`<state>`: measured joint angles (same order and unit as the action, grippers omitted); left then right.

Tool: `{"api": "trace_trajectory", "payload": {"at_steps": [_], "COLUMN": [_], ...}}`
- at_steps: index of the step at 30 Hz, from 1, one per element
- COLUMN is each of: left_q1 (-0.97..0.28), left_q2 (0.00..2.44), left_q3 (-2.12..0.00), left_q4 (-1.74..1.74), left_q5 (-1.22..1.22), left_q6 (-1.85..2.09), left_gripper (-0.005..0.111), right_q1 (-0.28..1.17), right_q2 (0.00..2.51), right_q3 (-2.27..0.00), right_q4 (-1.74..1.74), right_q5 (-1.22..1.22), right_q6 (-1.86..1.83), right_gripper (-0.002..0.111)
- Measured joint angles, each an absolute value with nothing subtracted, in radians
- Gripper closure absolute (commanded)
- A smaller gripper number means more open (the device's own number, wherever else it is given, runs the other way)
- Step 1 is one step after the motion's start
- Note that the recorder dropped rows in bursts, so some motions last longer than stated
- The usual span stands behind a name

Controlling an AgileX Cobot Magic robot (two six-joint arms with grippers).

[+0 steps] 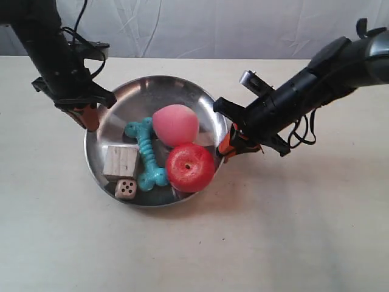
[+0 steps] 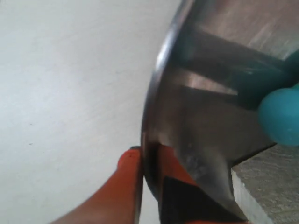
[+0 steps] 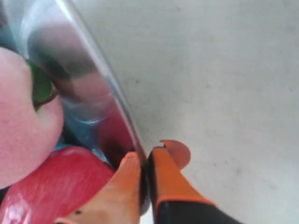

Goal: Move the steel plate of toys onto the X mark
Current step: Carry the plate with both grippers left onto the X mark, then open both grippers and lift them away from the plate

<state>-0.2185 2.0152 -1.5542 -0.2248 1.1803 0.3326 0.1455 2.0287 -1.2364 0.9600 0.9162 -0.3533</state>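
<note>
The steel plate (image 1: 146, 97) is held up over the table and holds a red apple (image 1: 190, 167), a pink peach (image 1: 175, 125), a turquoise bone (image 1: 148, 152), a wooden cube (image 1: 120, 161) and a die (image 1: 126, 188). My left gripper (image 1: 90, 118) is shut on the plate's rim near the cube. In the left wrist view its orange fingers (image 2: 148, 163) pinch the rim (image 2: 154, 93). My right gripper (image 1: 225, 145) is shut on the opposite rim beside the apple. The right wrist view shows it (image 3: 144, 158) clamping the plate wall (image 3: 84, 70). No X mark shows in any view.
Bare pale tabletop (image 1: 292, 231) surrounds the plate on all sides. A white cloth backdrop (image 1: 213, 24) hangs behind the table's far edge. Both black arms reach in from the upper corners of the exterior view.
</note>
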Motion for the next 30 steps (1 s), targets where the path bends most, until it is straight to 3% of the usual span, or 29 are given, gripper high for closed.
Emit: {"api": "trace_trajectory", "payload": {"at_steps": [8, 17, 19, 23, 25, 30], "left_q1": [-0.154, -0.149, -0.149, -0.132, -0.127, -0.114], "left_q2": [2.112, 2.226, 2.232, 2.237, 2.237, 2.237], "left_q3": [-1.626, -1.646, -1.646, -1.656, -1.658, -1.660], "left_q4": [-0.245, -0.199, -0.178, -0.175, -0.168, -0.166], "left_q5": [1.172, 1.173, 1.177, 1.200, 1.211, 1.216], "left_q6": [0.324, 0.253, 0.224, 0.200, 0.200, 0.200], "left_gripper": [0.107, 0.106, 0.100, 0.080, 0.067, 0.049], "right_q1": [0.162, 0.191, 0.193, 0.194, 0.194, 0.192], "right_q2": [2.220, 2.353, 2.362, 2.366, 2.366, 2.360], "right_q3": [-1.537, -1.682, -1.685, -1.688, -1.696, -1.697], "right_q4": [0.843, 0.758, 0.756, 0.767, 0.764, 0.733], "right_q5": [0.998, 1.004, 1.000, 0.968, 0.949, 0.937], "right_q6": [-0.184, -0.069, -0.059, -0.035, -0.021, 0.014], "right_gripper": [0.109, 0.108, 0.100, 0.068, 0.068, 0.076]}}
